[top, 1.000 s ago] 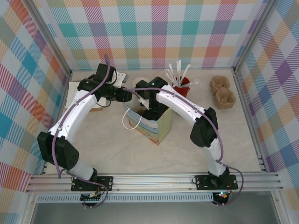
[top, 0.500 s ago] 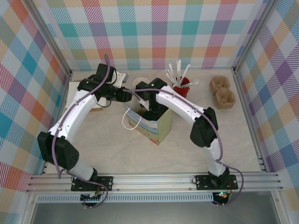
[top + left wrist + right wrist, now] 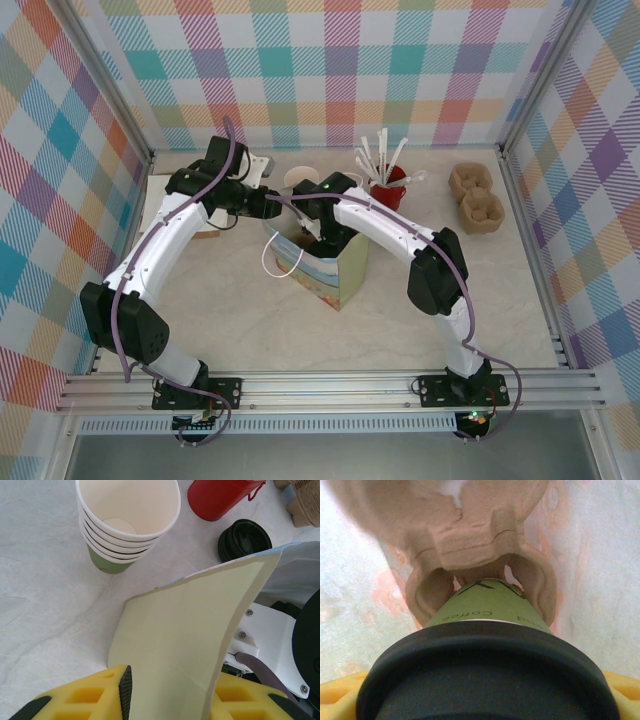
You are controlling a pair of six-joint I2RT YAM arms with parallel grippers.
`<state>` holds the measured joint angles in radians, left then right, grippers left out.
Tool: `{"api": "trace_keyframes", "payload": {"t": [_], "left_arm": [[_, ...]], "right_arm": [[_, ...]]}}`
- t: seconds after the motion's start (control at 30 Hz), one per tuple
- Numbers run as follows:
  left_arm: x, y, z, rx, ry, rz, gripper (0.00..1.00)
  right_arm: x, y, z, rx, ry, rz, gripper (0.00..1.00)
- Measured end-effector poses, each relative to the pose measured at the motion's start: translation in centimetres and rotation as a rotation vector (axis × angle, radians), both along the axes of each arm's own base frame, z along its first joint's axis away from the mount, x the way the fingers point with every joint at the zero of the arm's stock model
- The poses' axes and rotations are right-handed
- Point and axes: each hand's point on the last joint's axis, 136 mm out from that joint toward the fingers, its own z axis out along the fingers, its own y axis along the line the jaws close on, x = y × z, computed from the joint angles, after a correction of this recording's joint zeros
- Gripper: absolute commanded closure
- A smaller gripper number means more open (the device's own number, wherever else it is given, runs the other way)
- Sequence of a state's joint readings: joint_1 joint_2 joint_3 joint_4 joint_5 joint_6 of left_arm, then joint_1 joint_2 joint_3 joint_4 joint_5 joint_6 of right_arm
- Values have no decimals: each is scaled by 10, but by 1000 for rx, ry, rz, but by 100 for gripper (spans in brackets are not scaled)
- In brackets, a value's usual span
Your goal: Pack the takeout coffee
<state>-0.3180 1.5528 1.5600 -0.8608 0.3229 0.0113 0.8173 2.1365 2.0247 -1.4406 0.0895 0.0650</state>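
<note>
Right end effector (image 3: 481, 696) is gripping the takeout coffee (image 3: 490, 605), bottom centre of its wrist view, base sitting at the pulp carrier (image 3: 470, 545) pocket. Left end effector (image 3: 170, 692) is pinching the paper bag (image 3: 190, 615) wall.

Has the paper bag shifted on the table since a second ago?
No. In the top view the paper bag stands in the same place, with the same gap to the red mug.
</note>
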Motion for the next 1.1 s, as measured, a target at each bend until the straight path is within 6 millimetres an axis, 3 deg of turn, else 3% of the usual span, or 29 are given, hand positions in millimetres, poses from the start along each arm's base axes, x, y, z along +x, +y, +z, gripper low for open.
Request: {"api": "trace_keyframes", "payload": {"t": [1.1], "left_arm": [[0, 0, 0, -1, 0, 0, 65]], "right_arm": [[5, 7, 9, 66, -32, -3, 21]]}}
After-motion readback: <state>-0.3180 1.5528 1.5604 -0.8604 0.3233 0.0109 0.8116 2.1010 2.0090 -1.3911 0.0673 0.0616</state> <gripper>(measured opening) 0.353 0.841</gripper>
